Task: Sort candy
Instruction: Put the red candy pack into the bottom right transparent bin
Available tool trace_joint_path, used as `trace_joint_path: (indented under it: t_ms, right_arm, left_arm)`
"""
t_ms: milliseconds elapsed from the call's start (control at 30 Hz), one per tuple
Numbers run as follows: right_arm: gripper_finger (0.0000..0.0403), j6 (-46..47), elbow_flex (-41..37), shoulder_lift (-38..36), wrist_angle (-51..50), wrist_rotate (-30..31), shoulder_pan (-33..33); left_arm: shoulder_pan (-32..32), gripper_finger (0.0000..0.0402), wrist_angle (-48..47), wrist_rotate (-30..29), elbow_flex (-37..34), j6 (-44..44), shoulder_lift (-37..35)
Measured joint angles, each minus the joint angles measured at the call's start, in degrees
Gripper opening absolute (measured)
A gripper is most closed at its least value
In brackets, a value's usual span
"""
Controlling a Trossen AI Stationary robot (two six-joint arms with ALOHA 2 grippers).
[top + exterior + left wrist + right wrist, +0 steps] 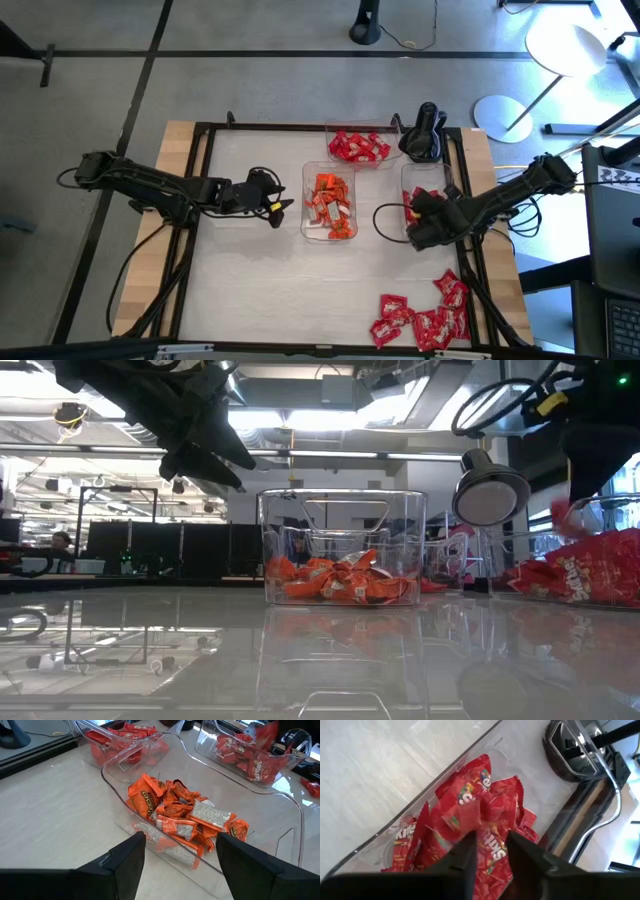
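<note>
high view: the left tool (283, 210) is hovering beside the middle tray (329, 203) of orange candy (330, 197); the right tool (418, 215) is sitting over the right tray (410, 180).

left wrist view: left fingers (125, 862) are standing released.

right wrist view: right fingers (462, 855) are standing slightly apart at a red candy (462, 812); grip cannot be told.

Three clear trays (329, 232) hold candy (329, 203); eight or so loose red packets (425, 320) lie at five o'clock

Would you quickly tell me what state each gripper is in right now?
Left gripper: open, empty, beside the orange candy tray.
Right gripper: cannot tell, over red candy.
</note>
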Motion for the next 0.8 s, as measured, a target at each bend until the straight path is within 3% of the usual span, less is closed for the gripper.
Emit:
trace_joint_path:
  t_ms: [167, 333, 467, 633, 800]
  right_arm:
    - [0.0176, -2.17, 1.56, 0.00, -1.31, -0.14, 0.02]
    - [0.0210, -2.55, 6.31, -0.02, 0.88, -2.41, 1.68]
    - [0.0215, -7.99, 8.80, -0.04, 13.21, -3.42, 6.40]
    - [0.0216, -18.78, 7.11, 0.86, 33.44, -9.73, 12.72]
    - [0.0216, -21.56, 3.61, 4.29, 41.27, -14.11, 18.97]
  left_arm:
    - [0.00, 0.0233, 0.02, 0.00, 0.00, 0.00, 0.00]
    - [-0.02, 0.0233, 0.03, 0.00, 0.00, -0.27, 0.00]
    - [0.00, 0.0233, 0.05, 0.00, 0.00, -0.38, 0.00]
    - [0.00, 0.0233, 0.04, 0.00, 0.00, -0.39, 0.01]
    - [0.00, 0.0233, 0.00, 0.00, 0.00, -0.16, 0.00]
